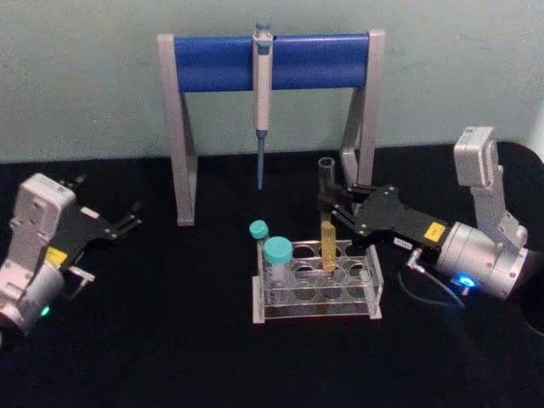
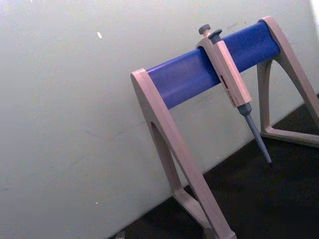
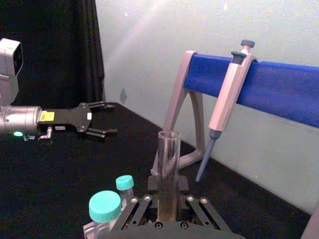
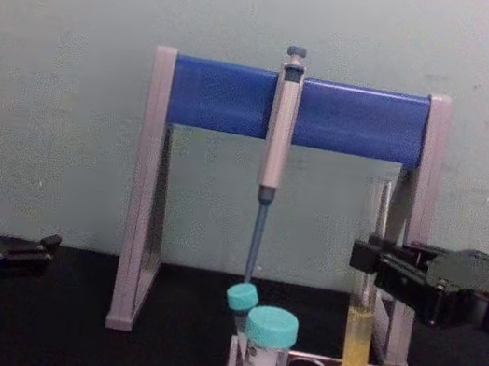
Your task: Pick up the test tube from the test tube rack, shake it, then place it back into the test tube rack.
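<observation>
R gripper (image 1: 330, 201) clamped on upright test tube (image 1: 328, 242) w/ its lower end in a back-row hole of test tube rack (image 1: 316, 311); L gripper (image 1: 132, 223) parked far left, fingers apart

Yellow liquid colours the lower part of the clear glass test tube (image 1: 327, 242) at centre frame; the rack (image 1: 314, 308) is clear plastic. Teal caps top the vial (image 1: 277, 252) and thin tube (image 1: 258, 229). The stand (image 1: 217, 64) is blue-barred with grey legs; the pipette (image 1: 263, 93) is pale grey, blue-tipped. The table (image 1: 170, 357) is black, the wall (image 1: 85, 76) pale green. The left gripper (image 1: 132, 219) and right gripper (image 1: 327, 200) are black with yellow labels on silver-grey arms, lit green and blue.
</observation>
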Robot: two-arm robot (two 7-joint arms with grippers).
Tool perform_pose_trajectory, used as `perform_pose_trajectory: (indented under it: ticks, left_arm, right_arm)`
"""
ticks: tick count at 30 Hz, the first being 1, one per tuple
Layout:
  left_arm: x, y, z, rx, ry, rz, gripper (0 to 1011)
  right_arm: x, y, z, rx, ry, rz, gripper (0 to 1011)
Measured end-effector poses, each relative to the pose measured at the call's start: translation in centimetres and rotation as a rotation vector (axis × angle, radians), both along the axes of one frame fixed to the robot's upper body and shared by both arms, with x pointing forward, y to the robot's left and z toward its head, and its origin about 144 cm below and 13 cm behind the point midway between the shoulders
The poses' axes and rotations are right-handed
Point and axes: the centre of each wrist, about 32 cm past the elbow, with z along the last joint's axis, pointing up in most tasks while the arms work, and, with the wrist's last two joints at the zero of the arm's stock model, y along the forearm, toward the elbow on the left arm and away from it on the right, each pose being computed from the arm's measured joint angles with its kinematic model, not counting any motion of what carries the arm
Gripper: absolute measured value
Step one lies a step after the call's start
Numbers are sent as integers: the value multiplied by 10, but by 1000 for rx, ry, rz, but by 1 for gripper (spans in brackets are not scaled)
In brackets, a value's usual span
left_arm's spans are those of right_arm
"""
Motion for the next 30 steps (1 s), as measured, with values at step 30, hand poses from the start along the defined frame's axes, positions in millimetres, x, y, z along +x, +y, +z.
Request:
perform_pose_trajectory:
  ticks: [30]
  left_arm:
    - [0, 0, 0, 0, 0, 0, 1001]
  right_arm:
    - [2, 1, -14, -37, 45, -5, 228]
